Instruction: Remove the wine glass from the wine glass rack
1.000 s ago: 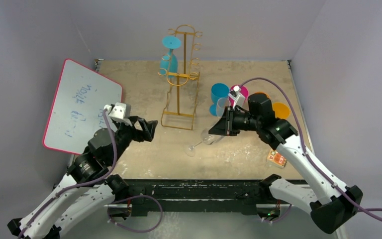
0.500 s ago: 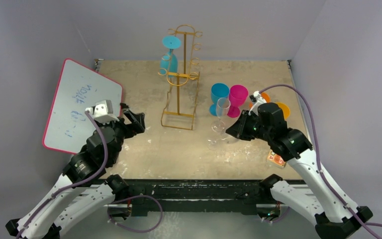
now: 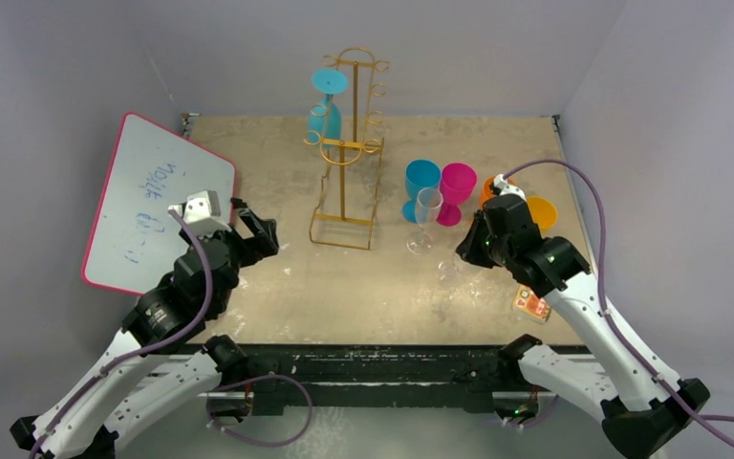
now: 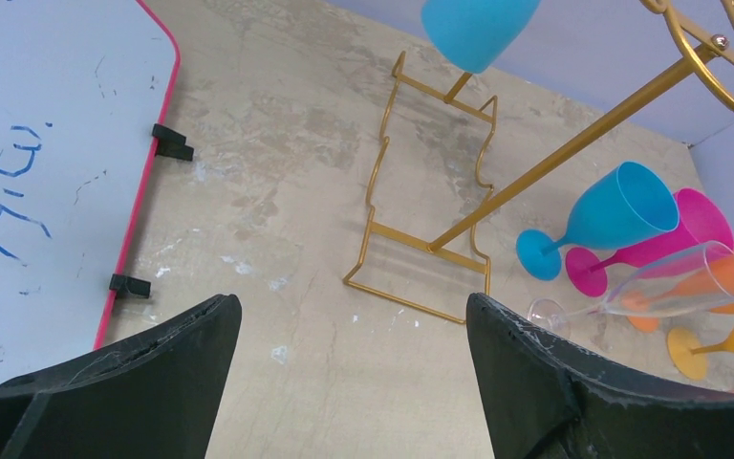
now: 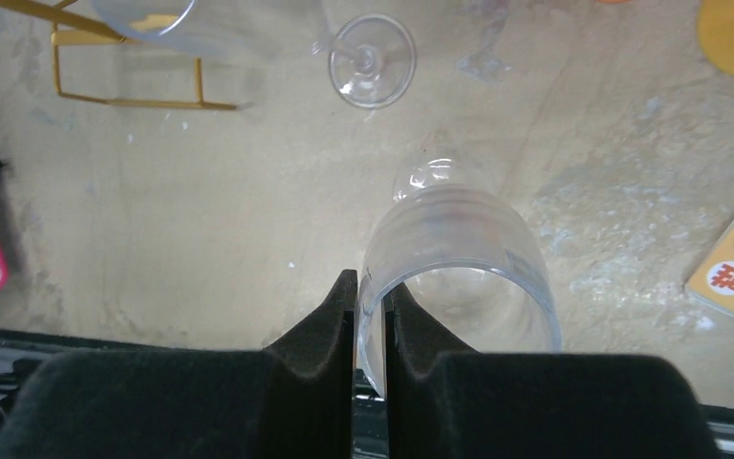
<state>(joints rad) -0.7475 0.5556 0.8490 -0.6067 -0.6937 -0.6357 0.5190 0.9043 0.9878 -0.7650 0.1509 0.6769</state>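
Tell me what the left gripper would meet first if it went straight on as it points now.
Probably the wine glass rack: its wire base lies ahead of the open left gripper. Depth is unclear; the table may come first.

I read the rack (image 3: 343, 186) as thin, glossy gold metal wire. The glass (image 5: 459, 220) is clear and shiny, the pink goblet (image 3: 457, 182) smooth plastic, and the table (image 3: 277, 277) rough, worn and matt.

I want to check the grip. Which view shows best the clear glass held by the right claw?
The right wrist view: up close, the right claw pinches the clear glass by its rim. The top view shows only a faint shape at the claw. The left wrist view does not show it.
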